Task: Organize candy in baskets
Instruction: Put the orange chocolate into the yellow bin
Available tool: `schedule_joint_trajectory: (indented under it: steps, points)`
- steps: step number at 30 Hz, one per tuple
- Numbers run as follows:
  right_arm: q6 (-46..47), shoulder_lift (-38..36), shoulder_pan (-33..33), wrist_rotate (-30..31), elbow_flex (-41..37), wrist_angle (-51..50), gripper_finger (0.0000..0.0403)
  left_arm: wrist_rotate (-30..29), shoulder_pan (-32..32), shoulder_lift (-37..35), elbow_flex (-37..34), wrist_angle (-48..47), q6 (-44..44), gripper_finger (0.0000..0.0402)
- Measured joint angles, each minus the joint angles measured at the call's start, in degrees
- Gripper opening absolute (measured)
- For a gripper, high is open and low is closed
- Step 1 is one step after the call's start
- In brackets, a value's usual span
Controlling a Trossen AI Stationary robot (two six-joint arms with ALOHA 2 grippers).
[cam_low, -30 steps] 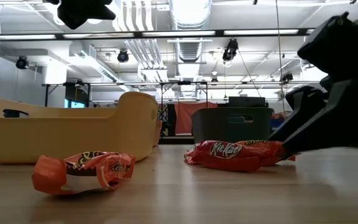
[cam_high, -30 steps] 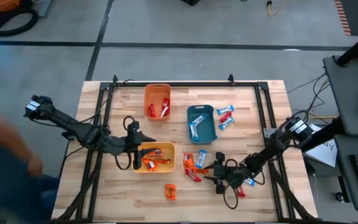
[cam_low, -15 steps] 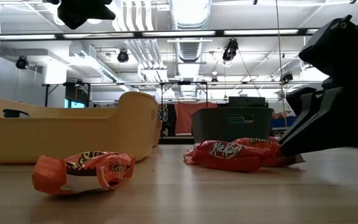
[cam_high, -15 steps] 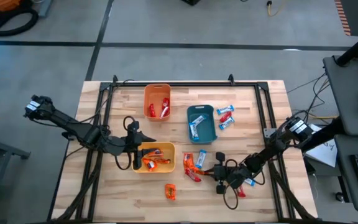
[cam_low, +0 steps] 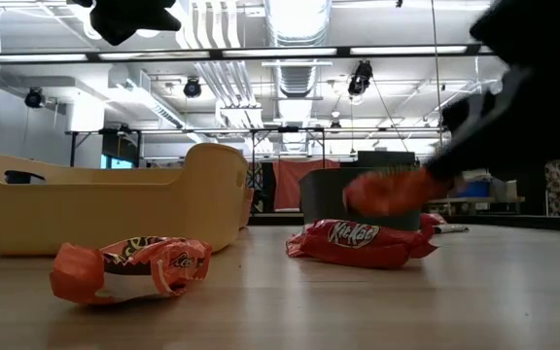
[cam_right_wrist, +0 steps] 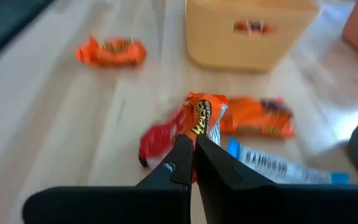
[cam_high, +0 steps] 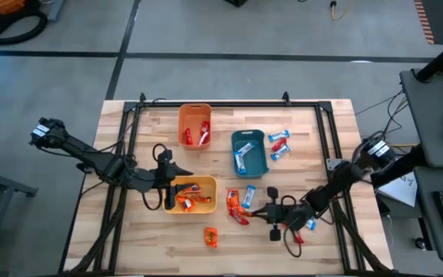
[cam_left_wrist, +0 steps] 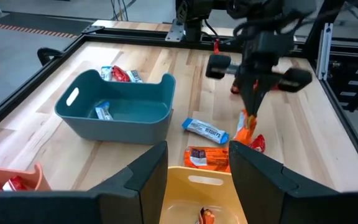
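Orange-wrapped candy bar [cam_right_wrist: 205, 117] is pinched in your right gripper [cam_right_wrist: 193, 144], lifted off the desk [cam_high: 337, 131] above the red bar [cam_low: 356, 243]. Your left gripper [cam_high: 177, 192] hangs spread over the yellow basket [cam_high: 193, 206].

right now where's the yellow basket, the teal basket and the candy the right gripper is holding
yellow basket [cam_high: 211, 187]: high view, its right rim.
teal basket [cam_left_wrist: 126, 119]: left wrist view, its near outer wall.
orange candy [cam_right_wrist: 205, 113]: right wrist view, wrapper above the right gripper [cam_right_wrist: 191, 144] fingertips.
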Motion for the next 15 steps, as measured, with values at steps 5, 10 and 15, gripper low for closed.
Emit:
schedule_joint_trajectory:
  steps: [5, 10, 15]
  points:
    - [-4.5, -5.17, -0.79, 0.61, 0.02, 0.25, 0.0009, -0.01, -0.02, 0.0, 0.0, 0.01, 0.33, 0.0154]
    - [-7.27, -6.88, -3.01, 0.27, 0.04, 0.81, 0.0009, 0.0, -0.01, 0.0, 0.0, 0.02, 0.37, 0.0154]
    - [-10.34, -6.89, -4.76, -0.44, 0.04, 2.59, 0.0009, -0.02, 0.0, 0.0, 0.0, 0.0, 0.55, 0.0154]
